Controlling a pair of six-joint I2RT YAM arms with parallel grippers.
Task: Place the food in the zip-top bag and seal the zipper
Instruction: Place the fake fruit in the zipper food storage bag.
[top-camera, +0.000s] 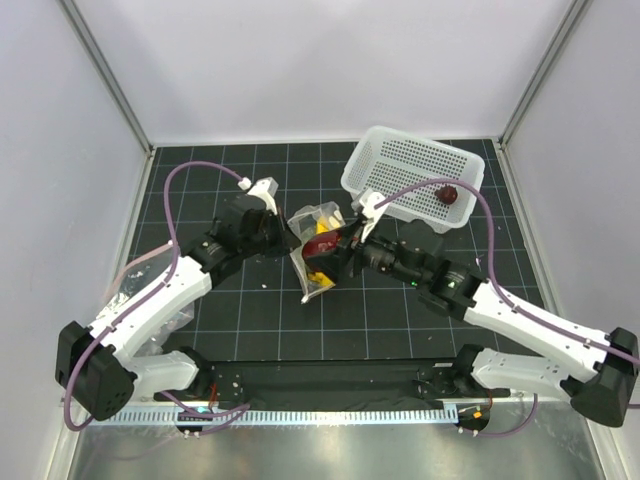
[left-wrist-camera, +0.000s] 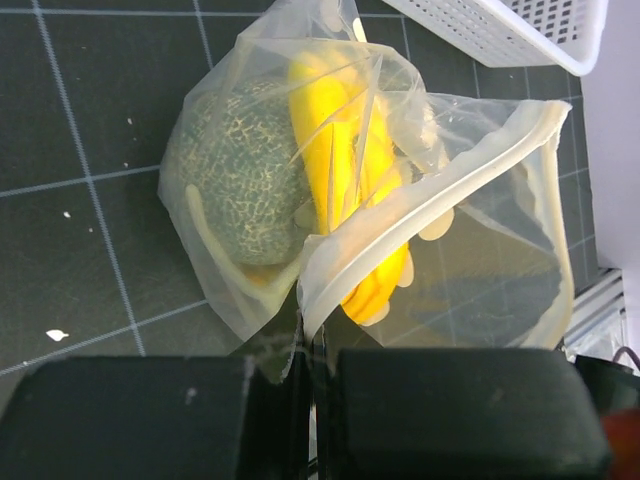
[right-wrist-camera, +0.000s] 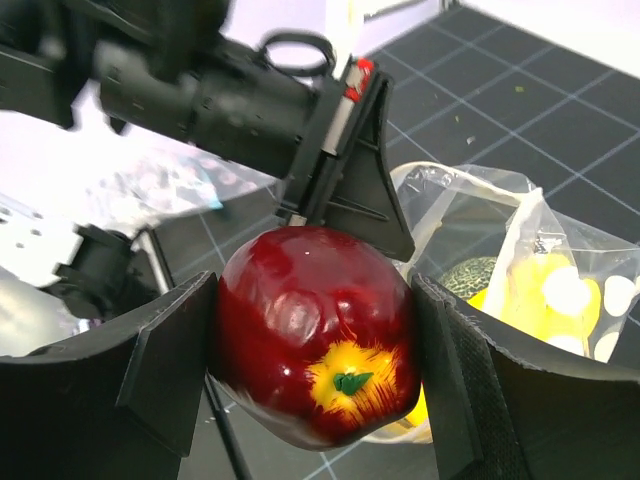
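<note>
At the middle of the black gridded table (top-camera: 240, 310), I have both arms meeting over the bag. The white perforated basket (top-camera: 410, 165) sits tilted at the far right, with one dark-red round fruit (top-camera: 449, 194) lying inside it. The zip-top bag (left-wrist-camera: 480, 200) lies crumpled on the table just left of the basket, its mouth gaping open. My left tool (left-wrist-camera: 310, 370) is pinched tight on the bag's near edge. Inside the bag, the netted melon (left-wrist-camera: 245, 180) rests against the yellow banana (left-wrist-camera: 340, 170). My right tool (right-wrist-camera: 315, 340) is clamped on a dark-red fruit (right-wrist-camera: 300, 300), a pad on each side, close over the bag's mouth; I cannot tell whether it touches the plastic. The zipper (left-wrist-camera: 440, 170) curves pale along the open mouth, unsealed.
</note>
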